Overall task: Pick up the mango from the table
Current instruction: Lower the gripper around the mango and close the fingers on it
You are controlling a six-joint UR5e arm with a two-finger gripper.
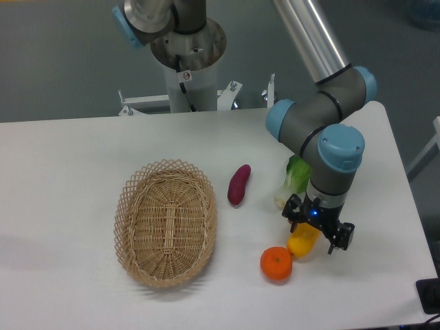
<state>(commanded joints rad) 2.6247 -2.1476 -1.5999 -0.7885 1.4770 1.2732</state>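
The yellow mango (301, 245) lies on the white table (69, 172) at the front right, touching the round orange (276, 264) to its lower left. My gripper (317, 231) points down right over the mango, with one black finger (291, 212) on its left and the other on its right. The jaws stand wider than the fruit, so the gripper looks open around it. The wrist hides the mango's far end.
A purple sweet potato (238, 184) lies left of the gripper. A green leafy vegetable (294, 177) sits just behind the wrist. A wicker basket (166, 221) stands at the left middle. The table's right edge runs near the arm.
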